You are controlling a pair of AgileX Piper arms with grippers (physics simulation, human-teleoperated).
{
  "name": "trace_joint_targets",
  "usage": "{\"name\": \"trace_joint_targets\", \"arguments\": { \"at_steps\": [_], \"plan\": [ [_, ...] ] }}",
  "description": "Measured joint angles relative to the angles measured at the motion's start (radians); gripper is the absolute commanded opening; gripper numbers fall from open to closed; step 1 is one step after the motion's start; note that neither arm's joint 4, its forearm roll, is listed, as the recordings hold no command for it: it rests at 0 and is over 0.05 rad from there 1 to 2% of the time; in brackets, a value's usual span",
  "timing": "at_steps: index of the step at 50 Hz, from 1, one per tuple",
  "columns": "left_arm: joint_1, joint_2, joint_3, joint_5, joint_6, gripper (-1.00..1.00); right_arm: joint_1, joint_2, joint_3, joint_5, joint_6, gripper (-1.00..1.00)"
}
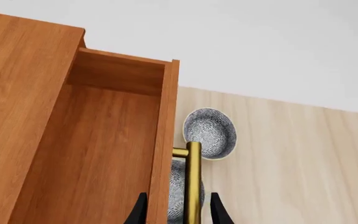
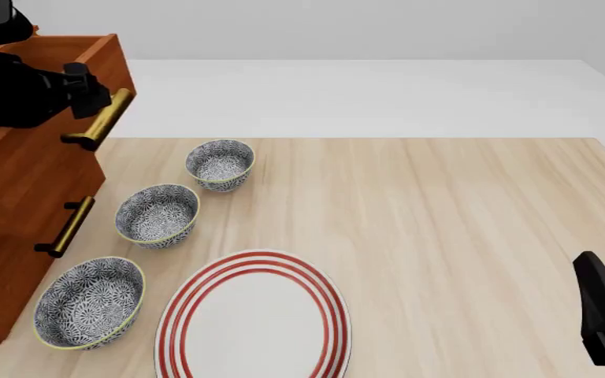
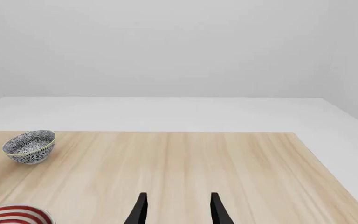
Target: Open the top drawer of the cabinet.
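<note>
Reaching left arm at far-left cabinet (image 2: 19, 205); left gripper (image 1: 177, 210) jaws straddling top drawer (image 1: 98, 149) brass handle (image 1: 193, 182), drawer pulled out; right gripper (image 3: 177, 210) low over desk (image 2: 439, 236), jaws parted, empty.

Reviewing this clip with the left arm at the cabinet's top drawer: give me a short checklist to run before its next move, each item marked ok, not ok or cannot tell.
1. Top drawer pulled out of the cabinet: ok, its bare inside shows in the left wrist view.
2. Left gripper astride the brass handle: ok, one finger on each side of the bar.
3. Fingers pressing on the bar: cannot tell, small gaps seem to show.
4. Drawer fully open: cannot tell, its travel limit is not visible.
5. Nearby bowls below the handle's path: ok, they sit on the table, lower than the drawer.
6. Right gripper out of the way: ok, open over bare table, far from the cabinet.
</note>
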Motion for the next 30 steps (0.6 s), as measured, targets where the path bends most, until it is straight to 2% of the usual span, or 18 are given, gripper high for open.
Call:
{"name": "trace_joint_targets", "arguments": {
  "at_steps": [30],
  "plan": [
    [-0.062,-0.015,0.034,-0.066,-0.143,1.0,0.0,0.0,0.0,0.0,0.0,1.0]
  ]
}}
